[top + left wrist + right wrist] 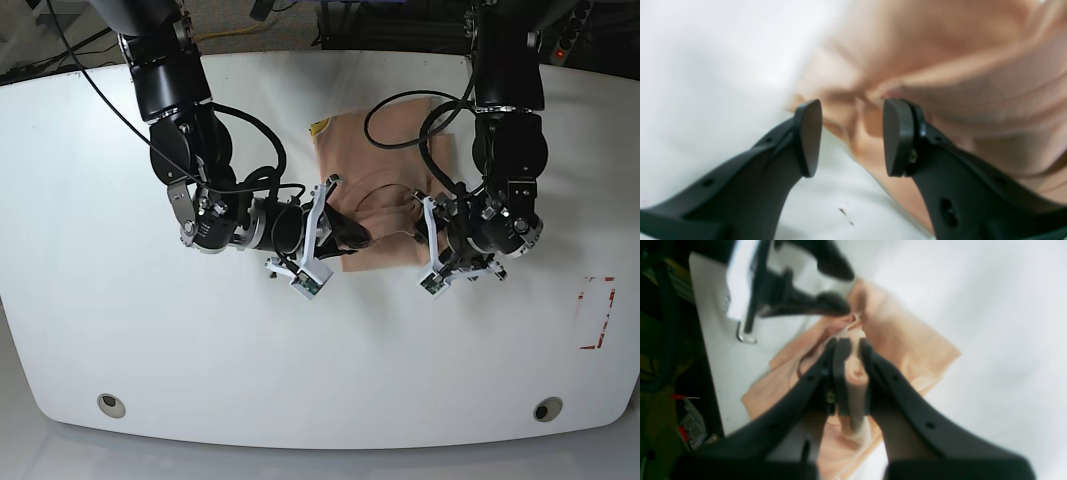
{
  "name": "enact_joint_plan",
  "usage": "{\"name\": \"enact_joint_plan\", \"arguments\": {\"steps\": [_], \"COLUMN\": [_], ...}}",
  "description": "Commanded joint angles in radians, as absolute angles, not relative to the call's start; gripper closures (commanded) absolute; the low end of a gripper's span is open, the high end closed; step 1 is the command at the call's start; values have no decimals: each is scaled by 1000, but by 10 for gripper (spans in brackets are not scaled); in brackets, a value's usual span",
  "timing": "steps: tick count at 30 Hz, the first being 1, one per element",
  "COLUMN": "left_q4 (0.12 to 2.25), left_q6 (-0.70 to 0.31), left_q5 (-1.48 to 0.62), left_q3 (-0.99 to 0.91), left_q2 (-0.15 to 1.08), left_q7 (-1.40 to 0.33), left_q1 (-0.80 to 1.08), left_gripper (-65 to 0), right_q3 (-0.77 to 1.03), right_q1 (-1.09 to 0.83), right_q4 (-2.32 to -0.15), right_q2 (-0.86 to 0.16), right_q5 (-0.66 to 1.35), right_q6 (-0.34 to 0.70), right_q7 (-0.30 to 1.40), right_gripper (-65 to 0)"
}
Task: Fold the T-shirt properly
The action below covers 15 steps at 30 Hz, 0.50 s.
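Peach cotton, bunched and creased, lies at the middle of the white bench (90, 200): the T-shirt (385, 140) sits between the two arms, already gathered into a compact shape with its near edge rumpled.

The right hand (848, 350) is clamped on a fold of the T-shirt; in the right wrist view a roll of peach cloth is squeezed between its pads and stands up out of them. The left hand (851, 136) has its pads apart, with a puckered edge of the T-shirt lying in the gap and just beyond it. Neither pad visibly presses the cloth, so it holds nothing yet, though it looks poised to take it.

The step in hand appears to be securing the near edge at two points for a fold. One corner is taken, the other not.

The next move seems to call for the left hand to close on the edge in front of it, catching every layer there rather than only the top one. Then both hands would need to lift and travel together, level, so the cloth folds flat rather than twisting.
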<state>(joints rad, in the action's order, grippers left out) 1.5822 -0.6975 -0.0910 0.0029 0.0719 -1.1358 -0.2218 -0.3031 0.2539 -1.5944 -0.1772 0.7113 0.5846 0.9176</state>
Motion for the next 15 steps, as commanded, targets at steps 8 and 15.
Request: {"name": "enact_joint_plan", "arguments": {"steps": [8, 15], "left_q4": [1535, 1515], "left_q6": [-698, -698], "left_q5": [-101, -101], "left_q3": [5, 5], "left_q2": [68, 65], "left_q7": [-1122, -1118], "left_q1": [-223, -223], "left_gripper": [-268, -268], "right_q3": [-300, -300], "right_q1": [280, 278], "right_q4": [-1613, -1613], "right_q2": [-177, -177], "right_q5": [734, 734], "right_q6": [591, 591], "right_q7": [888, 888], "right_gripper": [0, 0]}}
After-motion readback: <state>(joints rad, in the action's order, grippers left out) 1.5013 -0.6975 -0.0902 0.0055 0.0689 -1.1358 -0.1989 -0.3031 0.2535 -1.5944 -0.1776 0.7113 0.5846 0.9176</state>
